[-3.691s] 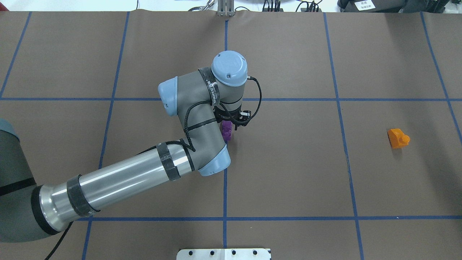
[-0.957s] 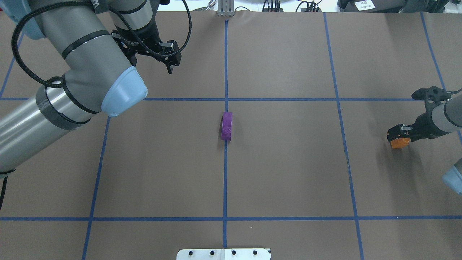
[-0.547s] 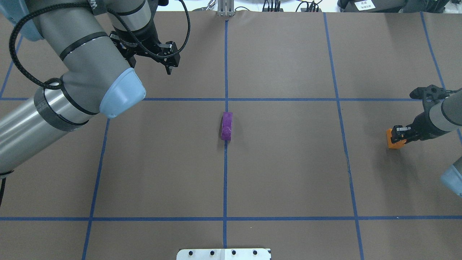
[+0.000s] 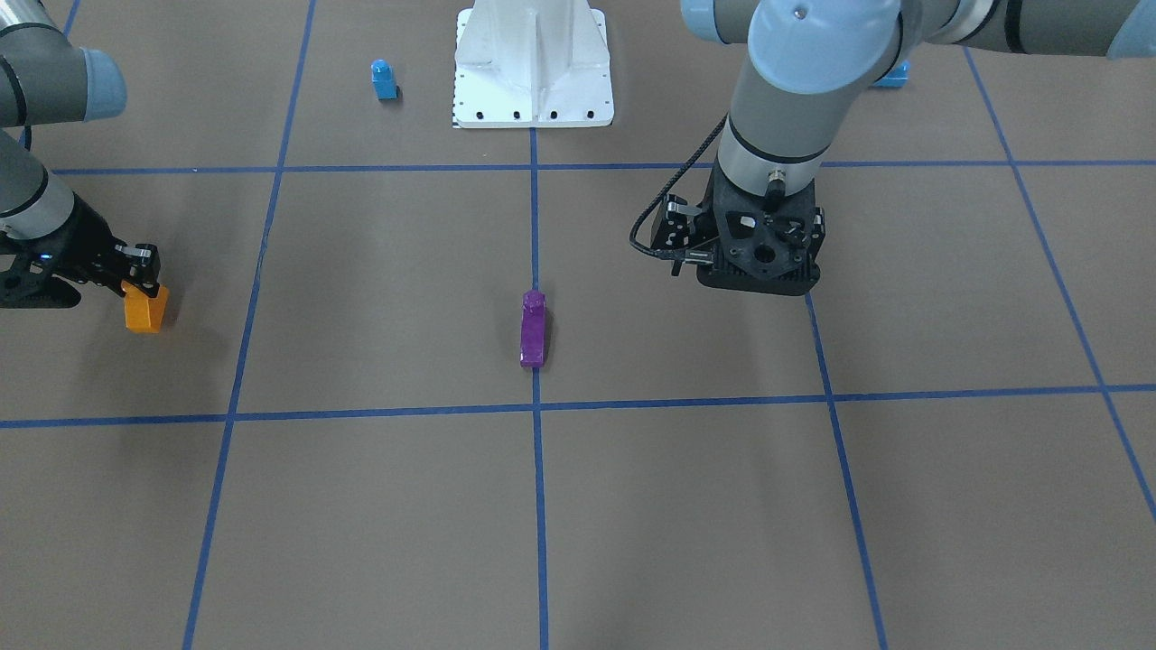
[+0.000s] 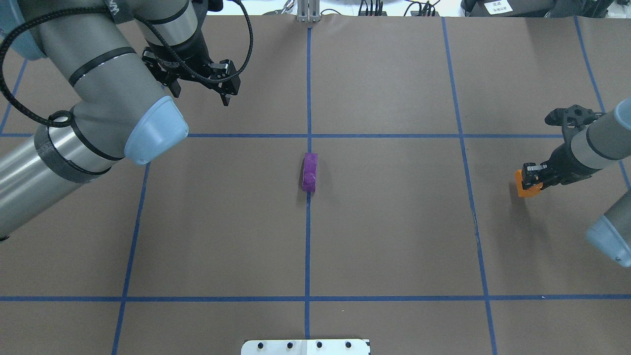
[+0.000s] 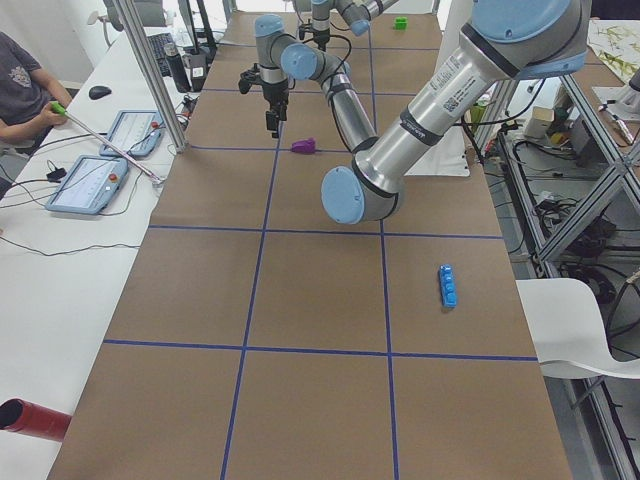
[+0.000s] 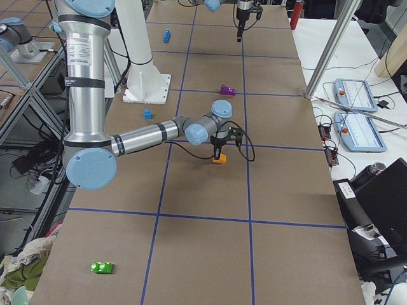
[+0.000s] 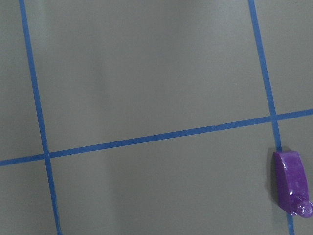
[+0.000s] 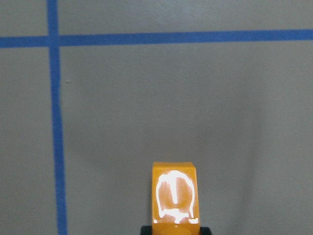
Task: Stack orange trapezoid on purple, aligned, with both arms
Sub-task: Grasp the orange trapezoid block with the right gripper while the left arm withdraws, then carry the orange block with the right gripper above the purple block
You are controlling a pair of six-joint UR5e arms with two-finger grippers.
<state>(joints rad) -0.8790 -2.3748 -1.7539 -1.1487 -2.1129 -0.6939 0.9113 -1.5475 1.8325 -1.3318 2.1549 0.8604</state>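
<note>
The purple block [image 5: 310, 171] lies on its side on the centre blue line, also in the front view [image 4: 533, 329] and at the left wrist view's lower right edge [image 8: 292, 183]. My right gripper [image 5: 530, 177] is shut on the orange trapezoid [image 5: 524, 185] at the table's right, holding it by its top slightly off the mat [image 4: 144, 309]; it fills the bottom of the right wrist view [image 9: 173, 196]. My left gripper [image 5: 200, 96] hangs open and empty, high above the far left, well away from the purple block.
A small blue single-stud block [image 4: 384, 79] sits beside the white base mount [image 4: 533, 63]. A long blue brick [image 6: 448, 286] lies near the robot on the left side. A green block [image 7: 102, 267] lies at the right end. Blue tape lines grid the brown mat.
My left arm has let go of the purple block and drawn back to the far left. My right gripper has closed on the orange trapezoid and carried it a little toward the centre.
</note>
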